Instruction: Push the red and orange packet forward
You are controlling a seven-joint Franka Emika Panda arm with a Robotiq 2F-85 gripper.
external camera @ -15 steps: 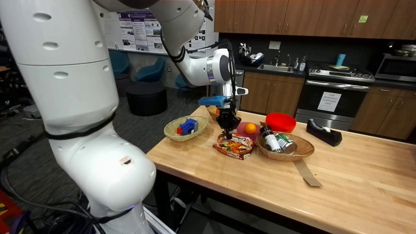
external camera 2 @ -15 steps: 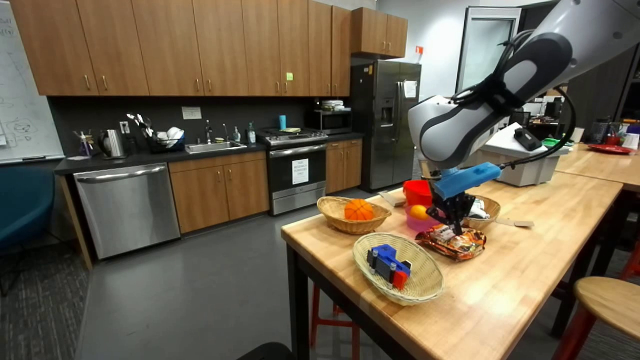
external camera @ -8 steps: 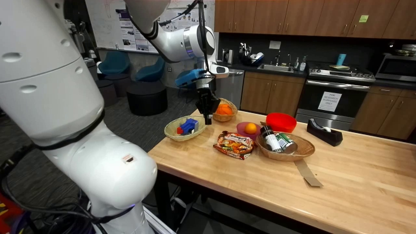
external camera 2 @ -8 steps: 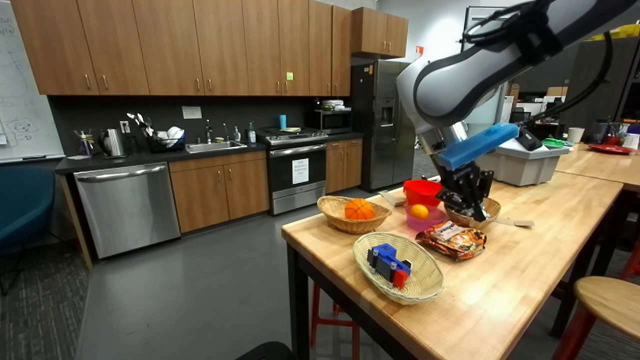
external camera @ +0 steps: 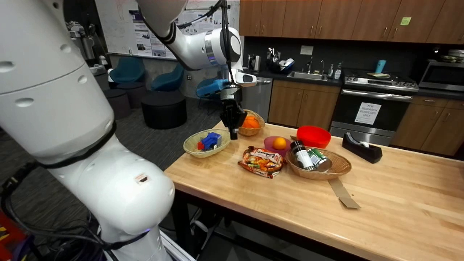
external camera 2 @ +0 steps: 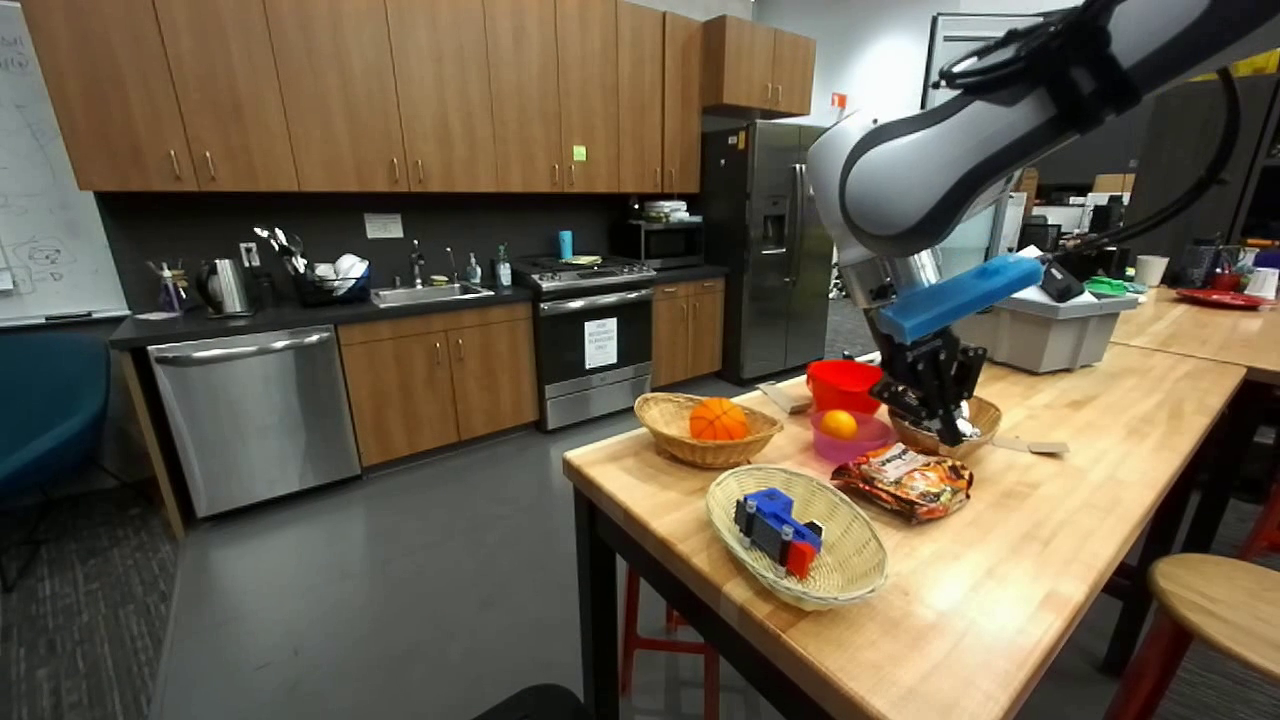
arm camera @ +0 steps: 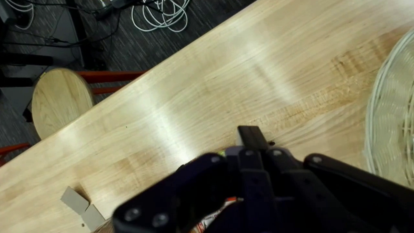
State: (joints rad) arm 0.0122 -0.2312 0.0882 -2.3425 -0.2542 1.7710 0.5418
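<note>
The red and orange packet (external camera: 261, 162) lies flat on the wooden table in both exterior views (external camera 2: 908, 483). It touches or nearly touches the pink bowl and the brown basket. In the wrist view only slivers of the packet (arm camera: 212, 216) show behind my fingers. My gripper (external camera: 233, 134) is raised above the table and apart from the packet; it also shows in an exterior view (external camera 2: 958, 430). In the wrist view my fingertips (arm camera: 253, 137) are together with nothing between them.
A pink bowl (external camera: 269, 145) with an orange, a brown basket (external camera: 340, 167) with a bottle and can, and a red bowl (external camera: 313, 136) stand around the packet. A pale basket (external camera 2: 858, 575) holds a blue toy; another basket (external camera 2: 660, 435) holds an orange ball. Cardboard (external camera: 342, 194) lies nearby.
A second ago my gripper was down at the packet. It has lifted off and moved away, then shifted only slightly. The packet has not visibly moved.
</note>
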